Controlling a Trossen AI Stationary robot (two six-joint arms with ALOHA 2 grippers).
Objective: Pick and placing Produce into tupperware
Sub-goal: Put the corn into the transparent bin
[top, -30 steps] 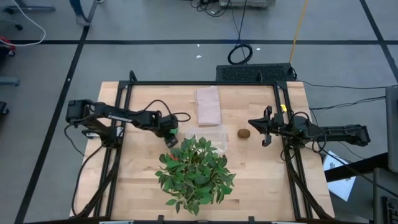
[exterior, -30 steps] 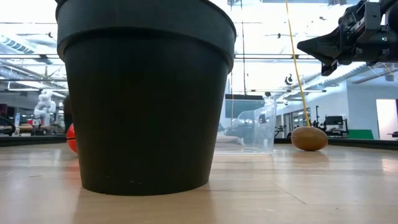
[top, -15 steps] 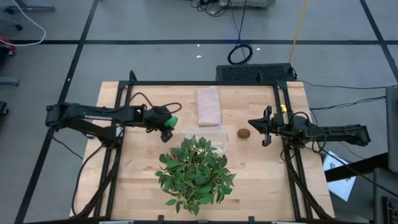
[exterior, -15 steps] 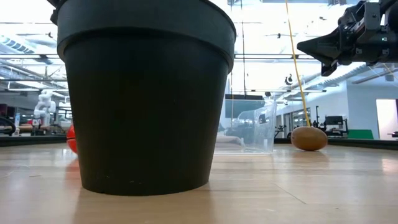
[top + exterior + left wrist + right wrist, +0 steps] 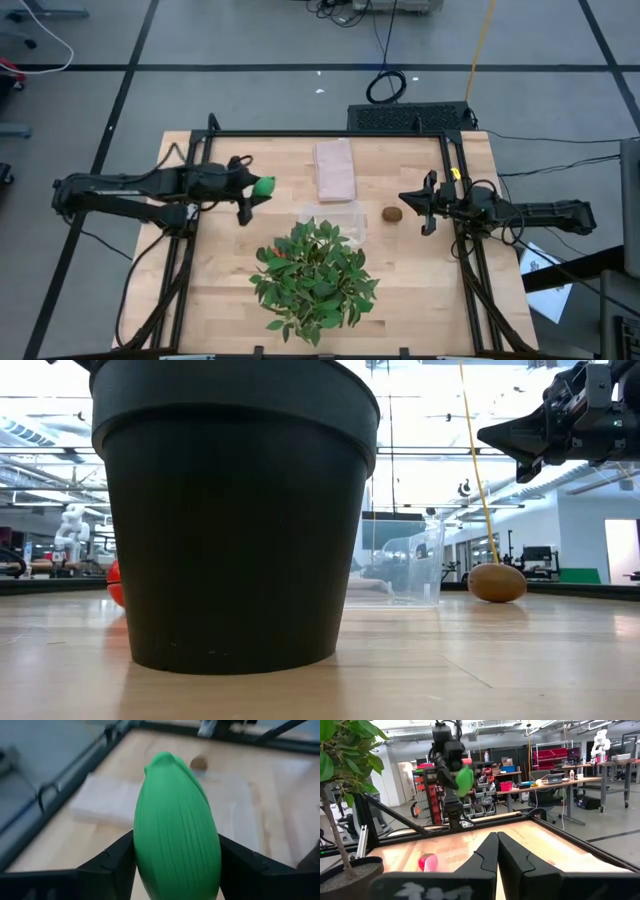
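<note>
Your left pincer [image 5: 255,188] pinches the green oval [image 5: 264,185] above the table's [image 5: 420,290] left side.

Its fingers [image 5: 112,862] clamp the oval's flanks, and it hangs clear of the wood, left of the cloth [image 5: 335,169]. Beyond it you see the tub [image 5: 340,217], on the table just below the cloth and touching the plant's [image 5: 315,275] top leaves. The red piece [image 5: 114,582] sits behind the pot [image 5: 235,510]. The kiwi [image 5: 393,213] lies right of the tub. Your right pincer [image 5: 424,209], pressed together, hovers just beside the kiwi, near the table's right edge.
</note>
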